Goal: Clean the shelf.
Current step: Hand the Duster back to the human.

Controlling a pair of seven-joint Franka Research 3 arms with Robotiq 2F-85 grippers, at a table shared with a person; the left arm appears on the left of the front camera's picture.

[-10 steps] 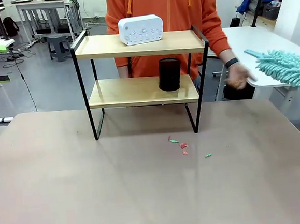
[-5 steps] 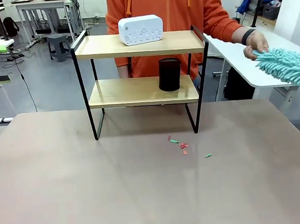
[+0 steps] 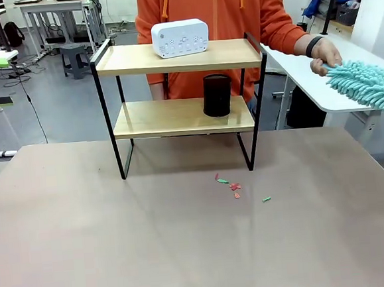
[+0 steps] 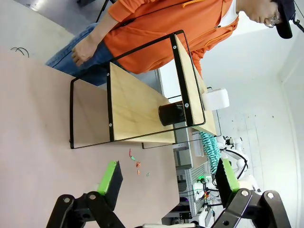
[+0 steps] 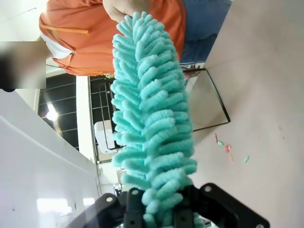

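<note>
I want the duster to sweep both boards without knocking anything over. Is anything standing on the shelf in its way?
Yes. A white box-shaped device stands on the top board of the light wooden shelf with the black metal frame, and a black cylinder stands on the lower board, right of middle. Both block a sweep by the fluffy teal duster.

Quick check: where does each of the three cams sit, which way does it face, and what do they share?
Front: fixed on the robot's side, facing across the table at the shelf and the person; their hand touches the teal duster.
Left wrist: rolled sideways, looking along the open left gripper at the shelf's end, with a black cylinder on its lower board.
Right wrist: looking along the duster, which the right gripper is releasing, toward the person's hand.
Shared: all three show the shelf and coloured scraps.
</note>
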